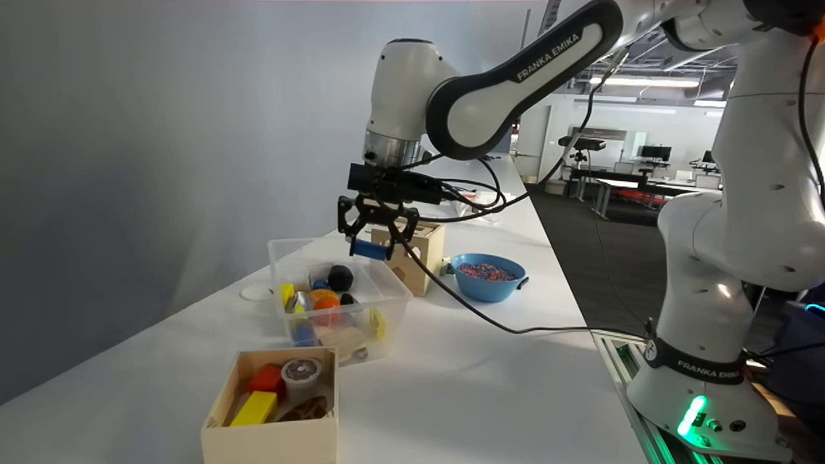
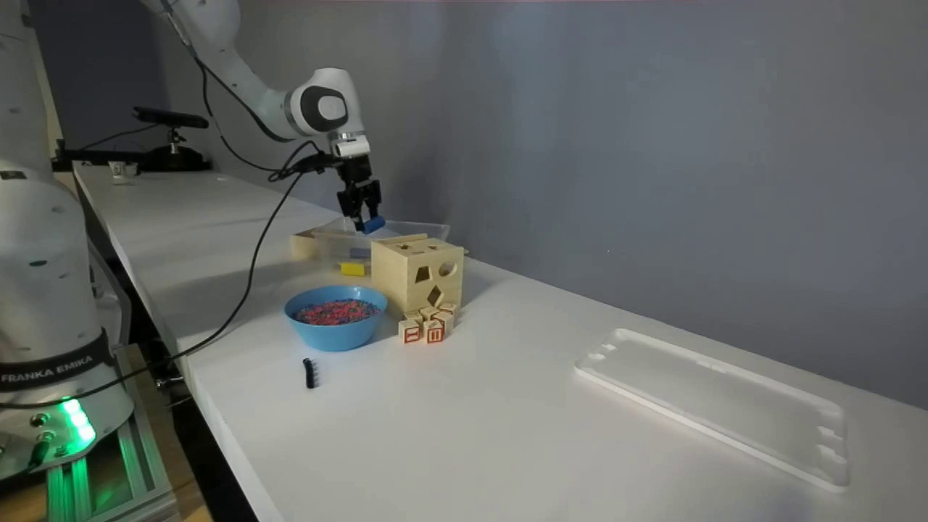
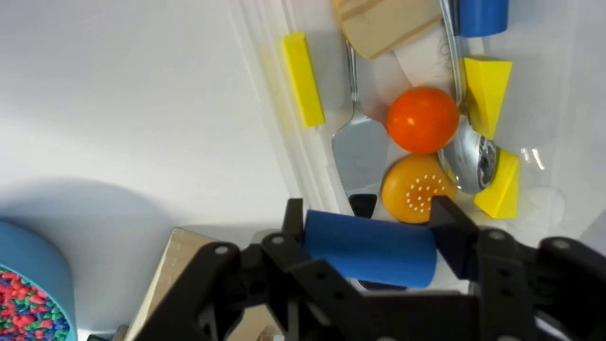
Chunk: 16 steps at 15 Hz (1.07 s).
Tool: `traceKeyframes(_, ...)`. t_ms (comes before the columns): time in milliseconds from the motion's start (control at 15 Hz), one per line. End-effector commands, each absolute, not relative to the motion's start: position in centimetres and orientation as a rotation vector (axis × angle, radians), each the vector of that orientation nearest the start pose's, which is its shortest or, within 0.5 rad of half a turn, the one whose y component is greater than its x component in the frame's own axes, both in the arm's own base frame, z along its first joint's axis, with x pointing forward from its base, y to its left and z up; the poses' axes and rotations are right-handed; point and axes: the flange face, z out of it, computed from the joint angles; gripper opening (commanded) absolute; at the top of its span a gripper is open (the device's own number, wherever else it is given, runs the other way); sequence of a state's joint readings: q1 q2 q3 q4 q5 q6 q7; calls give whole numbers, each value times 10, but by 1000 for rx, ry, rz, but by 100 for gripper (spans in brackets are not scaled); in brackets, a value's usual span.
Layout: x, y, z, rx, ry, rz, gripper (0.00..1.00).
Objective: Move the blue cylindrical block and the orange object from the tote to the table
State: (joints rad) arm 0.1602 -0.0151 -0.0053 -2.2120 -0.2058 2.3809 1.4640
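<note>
In an exterior view, at the left, a shallow wooden box (image 1: 277, 444) stands on the white desk (image 1: 464, 393), holding a red block (image 1: 268, 380), a yellow block (image 1: 255, 408), a round white tub (image 1: 301, 375) and a brown patterned piece (image 1: 306, 410). Just behind it is the translucent tote (image 1: 396, 316). Seen from the wrist, left to right, the tote holds a yellow bar (image 3: 303, 80), a flat metal tool (image 3: 362, 156), an orange ball (image 3: 423, 120) with a dotted orange piece (image 3: 414, 184) just beside it, a spoon (image 3: 464, 156) and a yellow wedge (image 3: 487, 90); which of the two orange things is the task's cannot be told.

Farther right, the jaws pinch the blue cylindrical block (image 3: 369, 248) by its two ends. It is slightly tilted, raised off the desk near the tote's far end; whether it is straight over the rim cannot be told. Partly behind the jaws stands a wooden shape box (image 2: 399, 281), then a blue bowl (image 1: 488, 291) of small coloured bits (image 1: 485, 272), then the robot's arm (image 1: 702, 270).

In an exterior view, left to right, the desk also carries a black comb-like piece (image 2: 310, 373), lettered cubes (image 2: 433, 331) and, well apart, a flat translucent panel (image 2: 714, 406).
</note>
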Motion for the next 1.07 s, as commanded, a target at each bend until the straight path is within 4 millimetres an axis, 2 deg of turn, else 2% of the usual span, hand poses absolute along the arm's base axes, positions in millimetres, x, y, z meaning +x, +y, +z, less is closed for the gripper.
traceKeyframes(0,505,80,418,-2496,1767,-469,43)
traceKeyframes(267,478,63,411,-2455,1944,-486,43)
traceKeyframes(533,458,26,381,-2417,2141,-349,43)
traceKeyframes(733,459,8,353,-2418,2149,-284,43)
traceKeyframes(800,462,6,347,-2400,2141,-281,73)
traceKeyframes(867,465,7,344,-2377,2130,-290,93)
traceKeyframes(1000,473,15,347,-2345,2072,-350,100)
